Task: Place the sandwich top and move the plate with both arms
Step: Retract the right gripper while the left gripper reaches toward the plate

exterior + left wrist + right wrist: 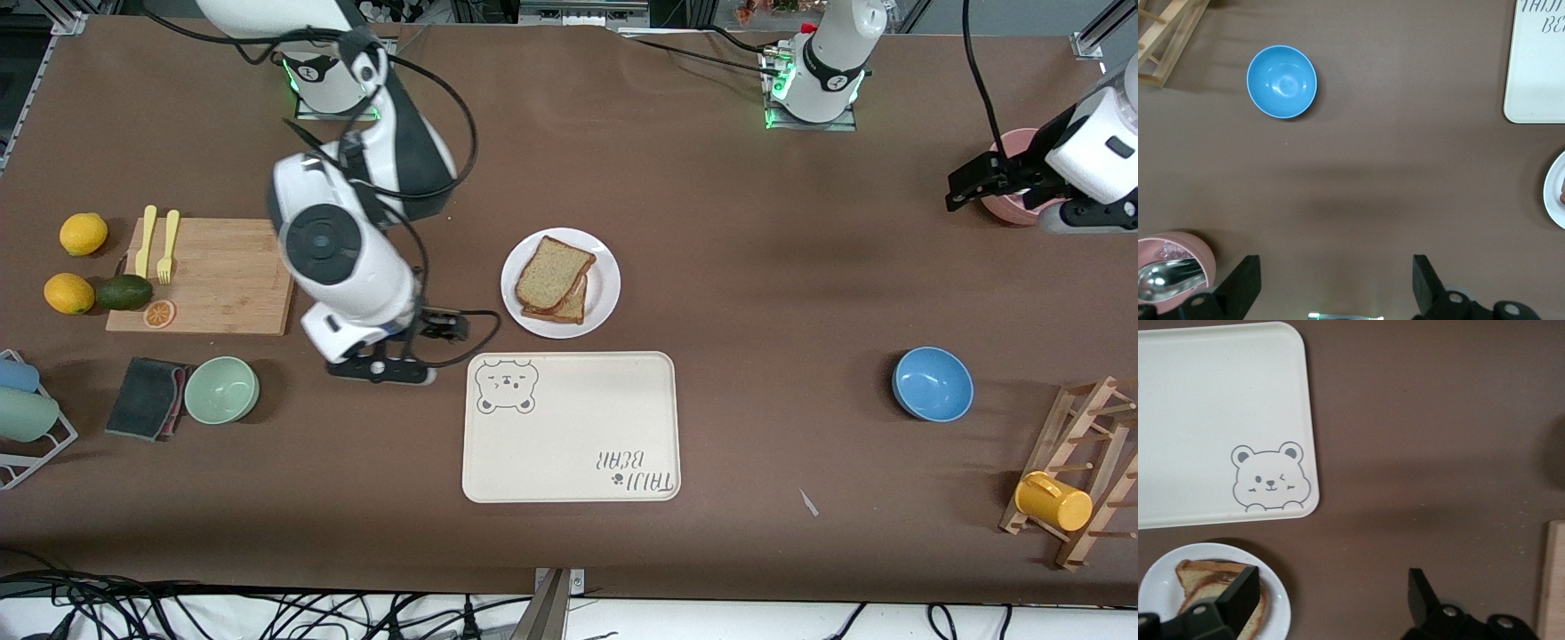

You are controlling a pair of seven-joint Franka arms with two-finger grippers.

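The sandwich top (553,269), a tan slice with a darker crust, lies a little askew on a lower slice (573,308) on the round white plate (603,283) in the middle of the table. My right gripper (442,325) hangs open and empty over bare table beside the plate, toward the right arm's end. In the right wrist view its fingers (1239,597) stand wide apart, one of them over the plate's rim (1277,603). My left gripper (971,185) waits open and empty by a pink cup (1012,147), well away from the plate (1553,193).
A cream bear tray (569,444) lies just nearer the camera than the plate. A cutting board (213,276) with forks, lemons, an avocado, a green bowl (220,389) and a cloth sit at the right arm's end. A blue bowl (932,382) and a wooden rack (1080,471) are at the left arm's end.
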